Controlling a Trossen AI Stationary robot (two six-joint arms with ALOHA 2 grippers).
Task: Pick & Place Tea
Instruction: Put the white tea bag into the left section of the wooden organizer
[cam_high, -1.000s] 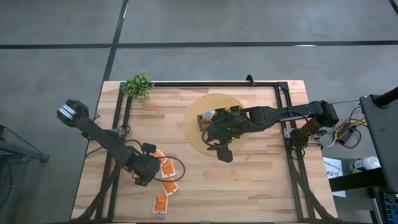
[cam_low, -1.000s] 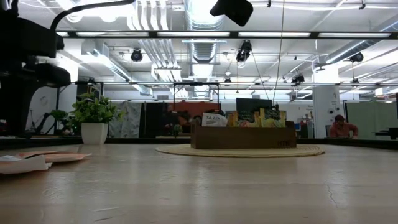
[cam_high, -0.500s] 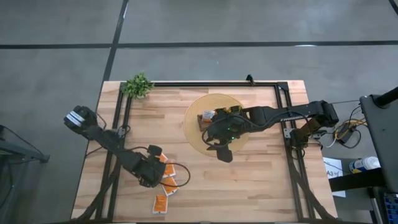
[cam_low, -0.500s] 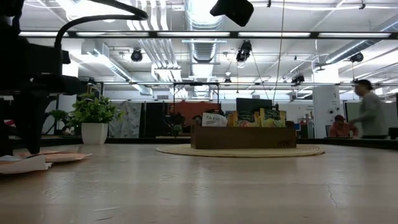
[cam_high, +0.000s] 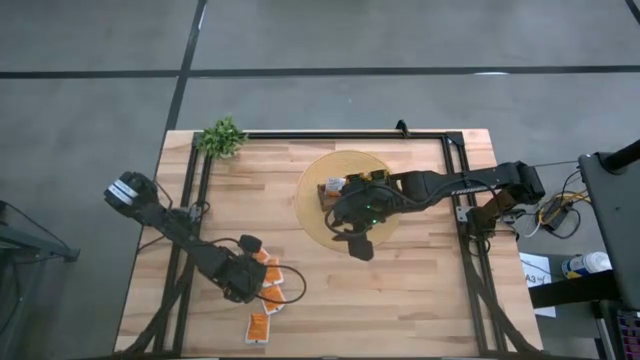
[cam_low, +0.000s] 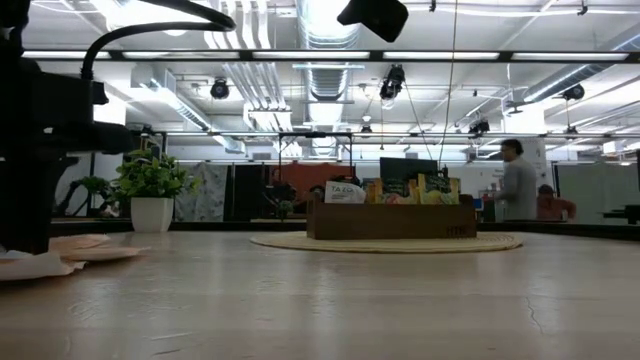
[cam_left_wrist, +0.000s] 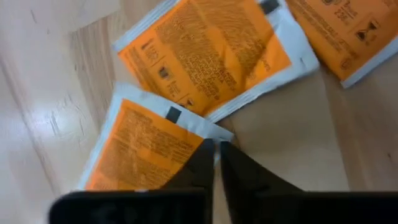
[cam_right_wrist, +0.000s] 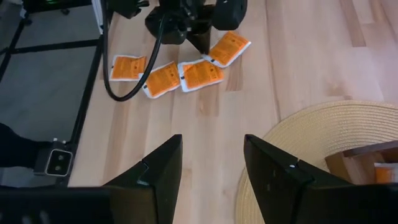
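Down at the table's near-left, the left gripper (cam_left_wrist: 214, 163) pinches a corner of an orange tea sachet (cam_left_wrist: 140, 152) among the loose sachets (cam_right_wrist: 180, 73). It looks light, thin and floppy, so an edge grip suits. Over the woven mat (cam_high: 312, 190), the right gripper (cam_right_wrist: 208, 177) hangs part open, empty.

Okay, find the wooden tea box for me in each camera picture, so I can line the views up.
High view: the wooden tea box sits on the round woven mat, mostly under the right arm.
Low view: centre, on the mat, sachets standing in it.
Left wrist view: not in it.
Right wrist view: only a corner at the lower right edge.
Shared landmark: the round woven mat.
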